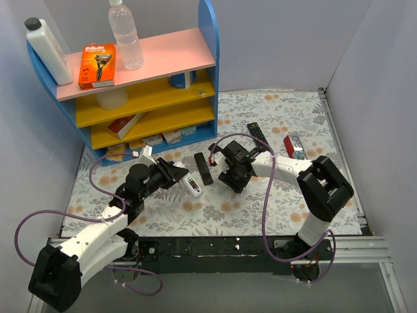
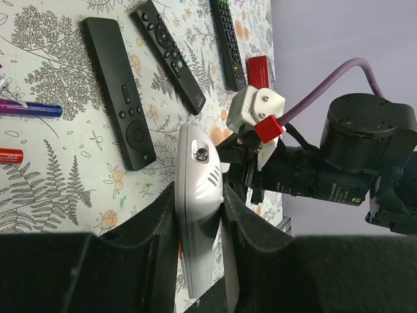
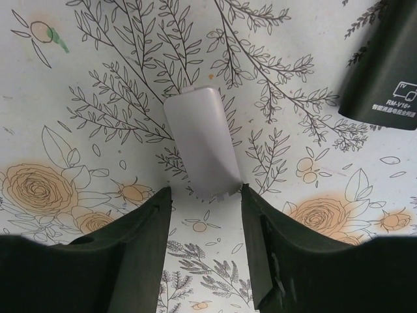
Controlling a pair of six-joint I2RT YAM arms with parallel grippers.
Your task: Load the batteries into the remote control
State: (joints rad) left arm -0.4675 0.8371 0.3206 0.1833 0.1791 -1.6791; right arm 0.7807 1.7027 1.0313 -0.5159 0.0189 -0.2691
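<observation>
My left gripper [image 2: 199, 192] is shut on the white remote control [image 2: 197, 163], holding it by its long sides above the floral mat; it also shows left of centre in the top view [image 1: 192, 185]. My right gripper [image 3: 205, 190] hangs open over a white battery cover [image 3: 199, 137] that lies flat on the mat. The cover's notched end sits between the fingertips, close to the right one. In the top view the right gripper [image 1: 234, 177] points down just right of a black remote. Pens are at the left edge of the left wrist view.
Black remotes lie on the mat [image 1: 204, 168] [image 1: 257, 132], three of them in the left wrist view [image 2: 118, 91] [image 2: 168, 52] [image 2: 228, 42]. A red box [image 1: 293, 147] sits far right. Red [image 2: 10, 155] and blue [image 2: 29, 107] pens lie at the left. A coloured shelf [image 1: 150, 85] stands behind.
</observation>
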